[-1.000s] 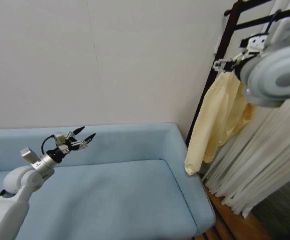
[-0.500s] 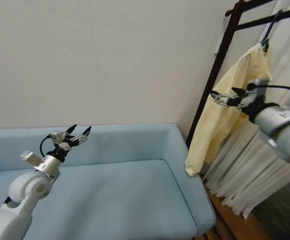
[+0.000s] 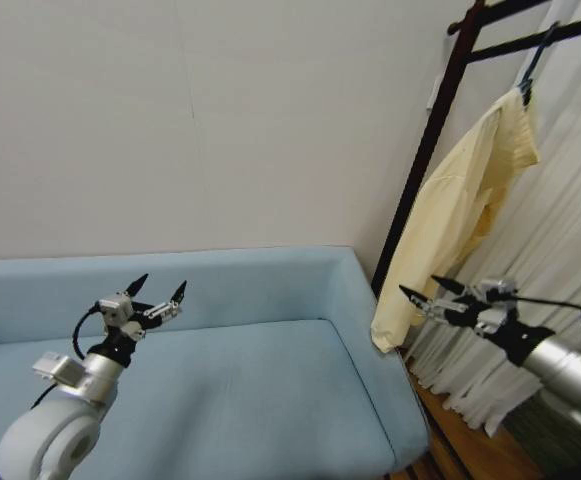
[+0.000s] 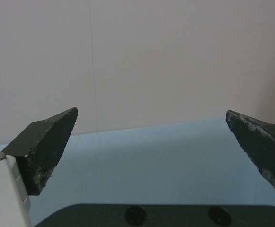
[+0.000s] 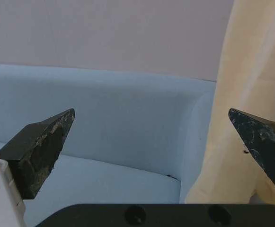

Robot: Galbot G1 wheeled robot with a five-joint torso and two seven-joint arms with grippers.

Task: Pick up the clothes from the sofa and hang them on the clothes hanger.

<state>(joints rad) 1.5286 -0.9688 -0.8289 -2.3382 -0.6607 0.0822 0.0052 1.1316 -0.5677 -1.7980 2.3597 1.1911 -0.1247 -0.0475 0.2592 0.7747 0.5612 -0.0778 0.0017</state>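
Note:
A pale yellow shirt (image 3: 450, 215) hangs from a hanger on the dark clothes rack (image 3: 435, 130) at the right end of the light blue sofa (image 3: 240, 390). My right gripper (image 3: 422, 292) is open and holds nothing, low beside the shirt's lower hem. In the right wrist view the shirt (image 5: 255, 71) hangs past one fingertip (image 5: 262, 142). My left gripper (image 3: 158, 291) is open and holds nothing, above the sofa seat on the left, near the backrest. The left wrist view looks between its fingertips (image 4: 47, 142) at the sofa back (image 4: 165, 146) and the wall.
White pleated curtains (image 3: 530, 330) hang behind the rack on the right. A wooden floor strip (image 3: 470, 440) lies beside the sofa's right end. A plain wall (image 3: 200, 120) stands behind the sofa.
My right arm has dropped from the rack's top bar down to beside the shirt's hem, leaving the shirt hanging. My left gripper has lowered slightly and stays open.

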